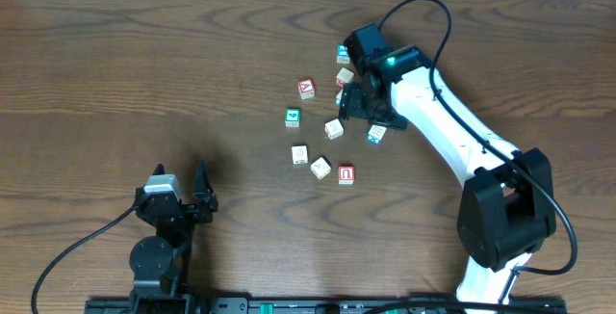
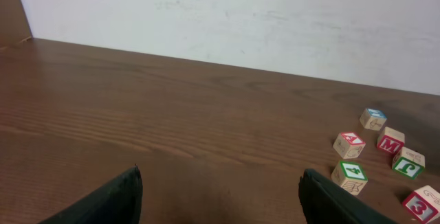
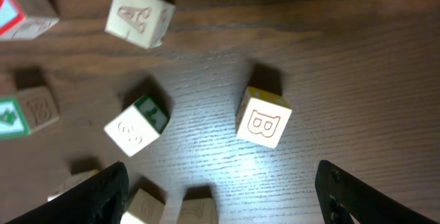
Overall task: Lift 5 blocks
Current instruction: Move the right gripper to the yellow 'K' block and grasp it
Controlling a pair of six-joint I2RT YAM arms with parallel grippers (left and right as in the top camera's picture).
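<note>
Several small wooden blocks lie scattered right of the table's middle. The pale ones are a cream block [image 1: 334, 128], two more [image 1: 299, 154] [image 1: 320, 167], a red-outlined block [image 1: 346, 173] and a blue-edged block [image 1: 376, 134]. My right gripper [image 1: 358, 102] hovers over the upper part of the cluster, open and holding nothing. In the right wrist view it [image 3: 221, 172] hangs above bare wood, with a "B" block [image 3: 263, 119] and a green-sided block [image 3: 136, 126] just ahead. My left gripper [image 1: 180, 174] [image 2: 220, 183] stands open and empty at the near left, far from the blocks.
A green-faced cube [image 1: 293, 117] [image 2: 350, 176], a red "A" cube [image 1: 306, 88] [image 2: 349, 144] and a blue-topped cube [image 1: 344, 54] [image 2: 373, 119] lie among the others. The right arm [image 1: 452, 121] stretches from the near right corner. A white wall [image 2: 227, 18] backs the table.
</note>
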